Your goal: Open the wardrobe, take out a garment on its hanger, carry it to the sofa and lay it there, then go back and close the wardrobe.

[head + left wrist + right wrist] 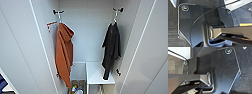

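I face the open wardrobe [86,37] | black garment [111,50] hangs right, untouched | gripper states: cannot tell | I'd lift its hanger clear of the hook.

Both arms hang low – each wrist camera looks past its own dark wrist plate [193,25] and jointed bar [230,32] down toward the dark grey carpet [173,25]. On the right wrist the plate [224,72] and bar [184,78] sit just the same above that carpet – nothing gripped.
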`<state>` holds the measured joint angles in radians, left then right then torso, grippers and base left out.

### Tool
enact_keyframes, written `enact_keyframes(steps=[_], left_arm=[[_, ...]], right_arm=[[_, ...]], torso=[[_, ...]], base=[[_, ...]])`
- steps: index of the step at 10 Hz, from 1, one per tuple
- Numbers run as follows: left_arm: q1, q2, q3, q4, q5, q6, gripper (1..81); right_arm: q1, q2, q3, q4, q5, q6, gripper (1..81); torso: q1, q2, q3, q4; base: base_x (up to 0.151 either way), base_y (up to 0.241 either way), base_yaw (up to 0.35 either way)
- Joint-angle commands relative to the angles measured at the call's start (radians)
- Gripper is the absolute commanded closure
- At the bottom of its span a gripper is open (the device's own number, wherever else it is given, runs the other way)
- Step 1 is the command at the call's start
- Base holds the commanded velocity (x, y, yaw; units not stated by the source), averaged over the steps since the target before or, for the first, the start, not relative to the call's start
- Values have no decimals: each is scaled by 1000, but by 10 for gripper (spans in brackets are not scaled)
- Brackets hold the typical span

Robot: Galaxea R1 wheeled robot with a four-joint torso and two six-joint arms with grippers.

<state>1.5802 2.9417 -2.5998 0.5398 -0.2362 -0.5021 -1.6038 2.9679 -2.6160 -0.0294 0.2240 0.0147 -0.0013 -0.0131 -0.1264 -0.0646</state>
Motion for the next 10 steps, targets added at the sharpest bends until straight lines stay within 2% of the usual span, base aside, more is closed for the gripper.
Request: enact_keyframes(steps=[1, 10], left_arm=[[-32, -7, 4, 16, 37, 1, 10], [-27, -7, 4, 16, 37, 1, 10]], right_arm=[[38, -11, -7, -1, -46, -4, 10], [46, -10, -7, -1, -48, -5, 10]], torso=[[1, 0, 0, 0], [1, 0, 0, 0]], base=[[78, 0, 0], [77, 0, 0]])
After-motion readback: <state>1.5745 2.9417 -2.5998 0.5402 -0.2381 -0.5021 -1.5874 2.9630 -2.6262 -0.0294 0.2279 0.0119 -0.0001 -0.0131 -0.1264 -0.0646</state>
